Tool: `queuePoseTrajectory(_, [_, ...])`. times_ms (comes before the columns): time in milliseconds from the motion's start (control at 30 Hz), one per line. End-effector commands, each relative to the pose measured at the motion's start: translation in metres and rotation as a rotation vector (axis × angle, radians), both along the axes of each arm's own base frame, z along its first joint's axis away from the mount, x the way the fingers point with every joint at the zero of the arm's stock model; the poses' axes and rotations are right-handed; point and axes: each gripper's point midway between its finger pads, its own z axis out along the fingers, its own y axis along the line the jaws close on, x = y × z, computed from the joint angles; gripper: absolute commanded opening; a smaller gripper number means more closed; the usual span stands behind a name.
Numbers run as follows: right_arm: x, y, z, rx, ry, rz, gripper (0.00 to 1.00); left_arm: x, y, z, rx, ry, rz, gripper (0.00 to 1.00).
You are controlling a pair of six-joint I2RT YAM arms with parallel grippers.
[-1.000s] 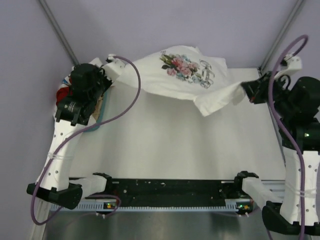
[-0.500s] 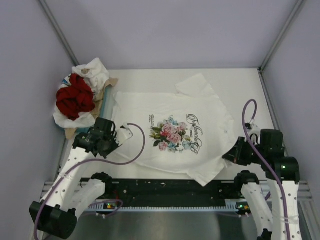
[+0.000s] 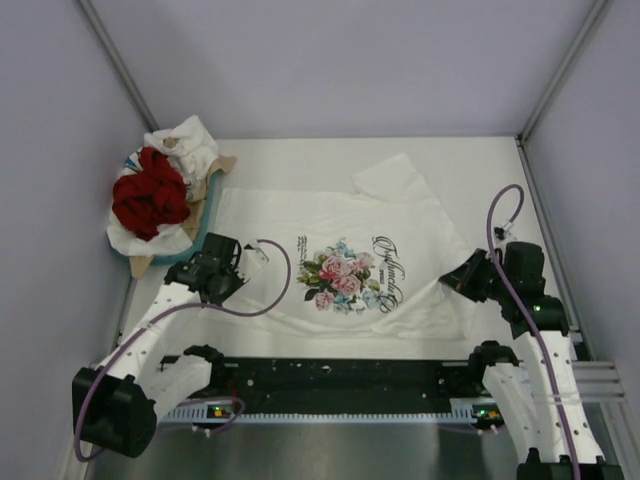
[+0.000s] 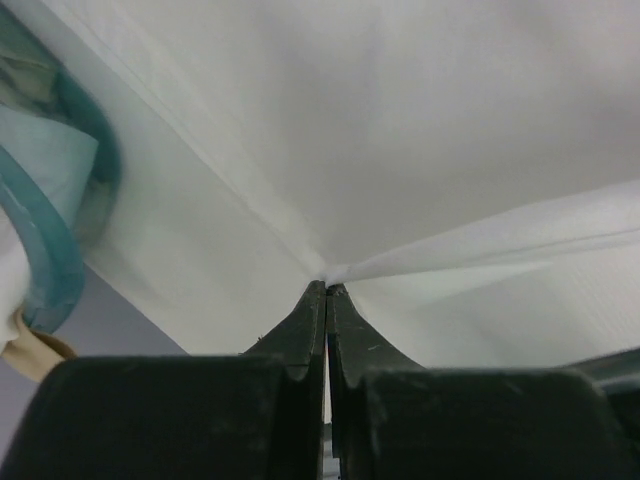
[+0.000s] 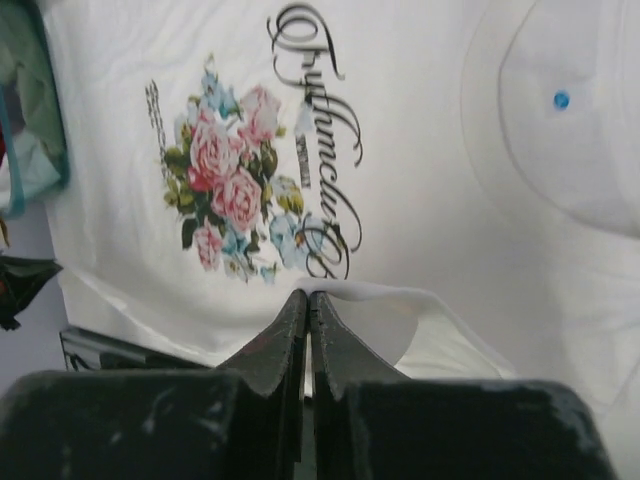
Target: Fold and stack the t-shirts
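Print shirt (image 3: 345,265) lies flat on table (image 3: 300,162), flowers up, one sleeve twd far side. L gripper (image 4: 327,291) is pressed tight, pinching the cloth at its left edge, just beside tray (image 3: 207,213). R gripper (image 5: 307,296) likewise nips a fold at the right edge. Red & white shirts (image 3: 150,200) are heaped in tray, far left.

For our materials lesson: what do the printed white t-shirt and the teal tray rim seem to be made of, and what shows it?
The printed white t-shirt looks like thin, soft, matte cloth: it drapes, creases and gathers into radiating folds. Its flowers seem to be a flat colour print. The teal tray rim is probably rigid plastic, smooth and slightly glossy, and it keeps an even curve. It is blurred, so this is uncertain.
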Motion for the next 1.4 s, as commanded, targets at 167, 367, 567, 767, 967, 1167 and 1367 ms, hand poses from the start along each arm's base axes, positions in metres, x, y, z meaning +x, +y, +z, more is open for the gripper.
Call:
queuePoseTrajectory(167, [0.093, -0.032, 0.006, -0.076, -0.227, -0.215, 0.0, 0.077, 0.001, 0.014, 0.023, -0.241, 0.119, 0.0])
queuePoseTrajectory(367, [0.111, -0.039, -0.006, -0.128, -0.215, -0.217, 0.0, 0.089, 0.008, 0.003, 0.079, -0.253, 0.156, 0.0])
queuePoseTrajectory(567, [0.12, -0.05, -0.02, -0.176, -0.195, -0.248, 0.0, 0.099, 0.011, -0.007, 0.111, -0.249, 0.183, 0.0])
queuePoseTrajectory(767, [0.126, -0.05, -0.041, -0.181, -0.162, -0.237, 0.0, 0.1, 0.005, -0.022, 0.087, -0.202, 0.193, 0.0])
queuePoseTrajectory(967, [0.133, -0.05, -0.051, -0.191, -0.14, -0.225, 0.0, 0.101, 0.002, -0.025, 0.072, -0.196, 0.187, 0.0])
queuePoseTrajectory(1167, [0.149, -0.056, -0.071, -0.218, -0.103, -0.256, 0.25, 0.111, 0.007, -0.026, 0.105, -0.222, 0.194, 0.37])
queuePoseTrajectory(1367, [0.149, -0.034, -0.065, -0.212, 0.001, -0.137, 0.73, 0.124, 0.023, 0.004, 0.183, -0.314, 0.266, 0.6])
